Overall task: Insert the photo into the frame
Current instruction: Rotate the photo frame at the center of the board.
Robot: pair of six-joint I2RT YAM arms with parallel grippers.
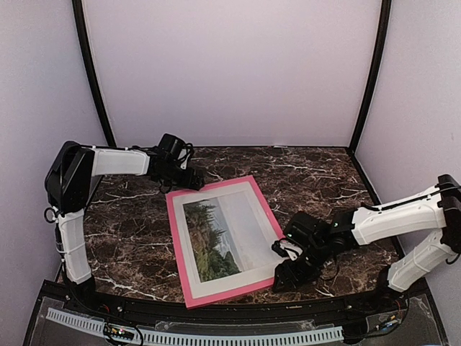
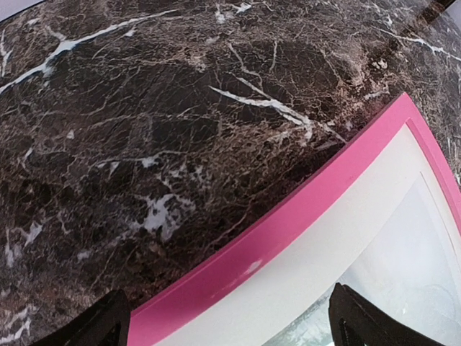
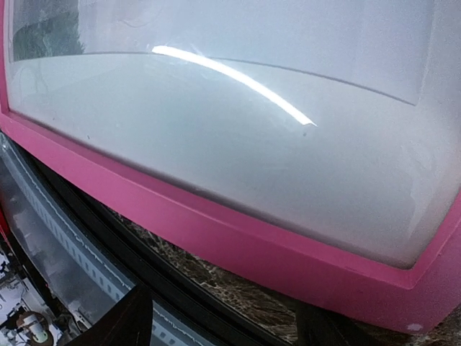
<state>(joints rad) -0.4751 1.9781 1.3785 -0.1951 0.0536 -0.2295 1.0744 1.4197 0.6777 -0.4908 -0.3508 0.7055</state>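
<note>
The left jaws are standing spread as wide as they go and are holding nothing. In the left wrist view their two dark fingertips (image 2: 108,324) are sitting one on either side of the moulding of the frame (image 2: 288,223). One is hanging over bare desk (image 1: 130,238) and the other over the white mat (image 2: 310,252). I cannot tell whether either tip is touching the wood. Seen from above, these jaws are hovering at the frame's 11 o'clock corner, with the left arm (image 1: 119,162) reaching in from 9 o'clock.

The right jaws are standing partly open, with nothing clamped between them. In the right wrist view their fingertips (image 3: 130,321) are showing just short of the frame's pink edge, and dark marble is showing in the gap. From above, they are sitting at the frame's 5 o'clock corner, just beside it. The right arm (image 1: 396,220) is stretching in from 3 o'clock.

The frame is lying flat and face up in the middle of the desk. Its long sides are running roughly from 12 to 6 o'clock, tilted a little. The photo (image 1: 212,241) is lying inside it, bordered by the mat. Its trees are sitting toward 9 o'clock and its pale sky toward 3 o'clock. A bright streak of light is glinting across the glossy front near the right jaws.
</note>
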